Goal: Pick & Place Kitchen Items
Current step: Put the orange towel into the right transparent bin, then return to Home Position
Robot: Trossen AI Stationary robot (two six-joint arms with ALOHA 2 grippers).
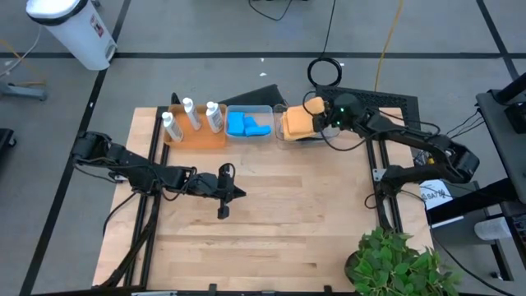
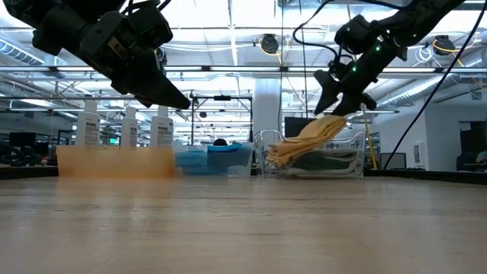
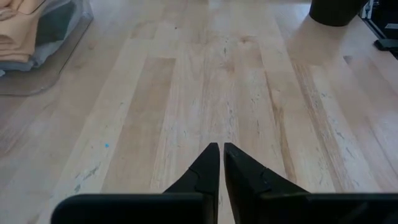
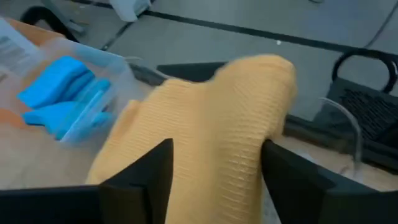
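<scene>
My right gripper (image 4: pixel 217 162) hovers over the clear bin (image 2: pixel 358 156) at the table's far right, fingers spread wide. The orange cloth (image 4: pixel 211 118) rises between them and drapes down onto the other cloths in the bin (image 2: pixel 308 137); a dark cloth (image 2: pixel 327 161) lies beneath it. Blue sponges (image 1: pixel 246 126) lie in the middle clear bin. Three white bottles (image 1: pixel 191 115) stand on the orange tray (image 1: pixel 201 138). My left gripper (image 3: pixel 221 149) hangs shut above the bare table middle (image 1: pixel 234 193), holding nothing. My right gripper has its two fingers (image 4: pixel 152 171) on either side of the orange cloth's raised upper end (image 4: pixel 249 81), coming from above at a slant. The cloth fills the gap between them. I cannot tell whether the fingers touch it. Its lower part lies in the bin.
A potted plant (image 1: pixel 394 263) stands at the table's near right corner. The tray and the two bins line the far edge. Bare wood spreads across the middle and near side (image 3: pixel 211 93).
</scene>
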